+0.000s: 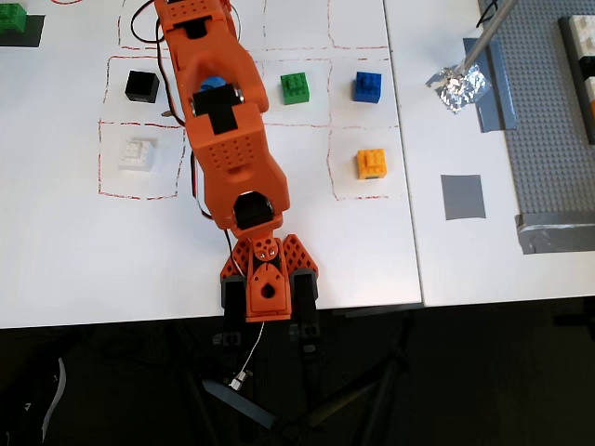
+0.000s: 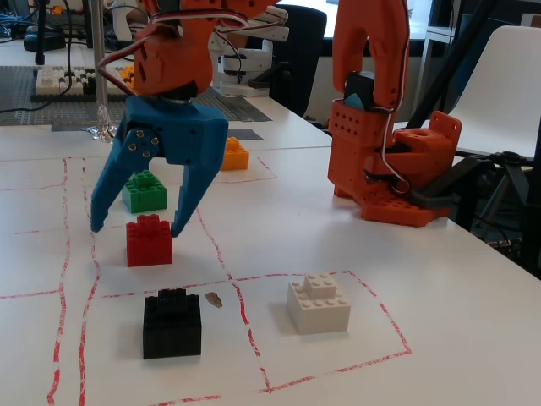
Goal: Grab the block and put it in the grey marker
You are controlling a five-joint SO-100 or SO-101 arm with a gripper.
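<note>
The red block stands on the white table inside a red-lined square in the fixed view. The arm hides it in the overhead view. My gripper has blue fingers and is open. It hangs over the block, with one fingertip to its left and the other at its right edge, level with its top. The jaws do not press on it. The grey marker is a flat grey square on the right of the overhead view, beyond the orange brick. In the fixed view a sliver of the marker shows behind the gripper.
Black brick and white brick stand in front of the block, and a green brick stands just behind it. A blue brick, crumpled foil, a grey tape strip and a grey baseplate lie to the right in the overhead view. The arm base stands at the right.
</note>
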